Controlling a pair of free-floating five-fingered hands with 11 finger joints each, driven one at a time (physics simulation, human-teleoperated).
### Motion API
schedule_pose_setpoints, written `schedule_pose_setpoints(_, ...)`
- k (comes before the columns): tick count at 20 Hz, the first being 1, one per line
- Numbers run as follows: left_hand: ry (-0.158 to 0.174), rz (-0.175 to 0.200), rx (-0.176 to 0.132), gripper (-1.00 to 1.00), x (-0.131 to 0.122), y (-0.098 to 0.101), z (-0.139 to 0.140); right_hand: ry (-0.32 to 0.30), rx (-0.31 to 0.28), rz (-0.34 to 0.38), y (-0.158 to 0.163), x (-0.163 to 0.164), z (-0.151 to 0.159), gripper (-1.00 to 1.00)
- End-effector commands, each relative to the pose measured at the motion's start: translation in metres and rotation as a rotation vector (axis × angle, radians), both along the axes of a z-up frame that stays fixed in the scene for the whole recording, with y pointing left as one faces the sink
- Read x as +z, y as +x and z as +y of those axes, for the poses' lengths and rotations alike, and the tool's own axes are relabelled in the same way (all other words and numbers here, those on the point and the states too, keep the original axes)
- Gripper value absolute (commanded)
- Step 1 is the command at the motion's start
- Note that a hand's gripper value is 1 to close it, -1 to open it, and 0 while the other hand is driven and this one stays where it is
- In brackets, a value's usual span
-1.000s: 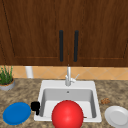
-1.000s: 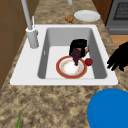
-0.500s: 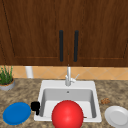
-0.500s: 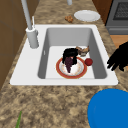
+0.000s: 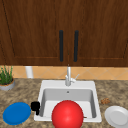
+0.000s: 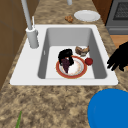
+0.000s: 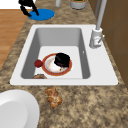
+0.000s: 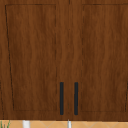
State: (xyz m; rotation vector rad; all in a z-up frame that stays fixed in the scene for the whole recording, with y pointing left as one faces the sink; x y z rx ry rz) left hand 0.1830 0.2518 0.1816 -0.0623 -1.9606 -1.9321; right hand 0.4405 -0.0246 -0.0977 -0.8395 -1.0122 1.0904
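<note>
Sink basin [image 6: 50, 53] open from above, rear half bare. Front half taken up by red-rimmed plate [image 6: 77, 71], with right hand [image 6: 65, 57] resting on it, small red fruit [image 6: 88, 61] just beside the rim and a brown food piece [image 6: 82, 50] toward the right. Faucet [image 6: 31, 32] upright on the back ledge, spout over the basin. Left counter blocked by blue plate [image 5: 16, 113], left hand [image 5: 35, 106] hovering between it and the sink. Right counter occupied by white plate [image 5: 117, 116] and a brown pastry [image 7: 53, 97].

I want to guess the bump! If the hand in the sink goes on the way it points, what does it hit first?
Probably the red-rimmed plate: the right hand points down at it from just above, though contact is unclear.
</note>
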Motion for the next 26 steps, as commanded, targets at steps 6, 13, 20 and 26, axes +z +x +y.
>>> schedule_pose_setpoints(6, 0.000, 0.000, 0.000, 0.00, 0.000, 0.000, 0.000, -0.027, -0.030, -0.091, -0.016, 0.001, 0.004, -1.00)
schedule_pose_setpoints(13, 0.000, 0.000, 0.000, 0.00, 0.000, 0.000, 0.000, -0.083, -0.012, -0.059, -0.015, 0.055, -0.003, -1.00)
schedule_pose_setpoints(20, 0.000, 0.000, 0.000, 0.00, 0.000, 0.000, 0.000, -0.029, -0.003, -0.032, -0.007, 0.085, -0.030, -1.00)
schedule_pose_setpoints(26, 0.000, 0.000, 0.000, 0.00, 0.000, 0.000, 0.000, -0.032, 0.021, -0.046, -0.010, 0.122, -0.054, -1.00)
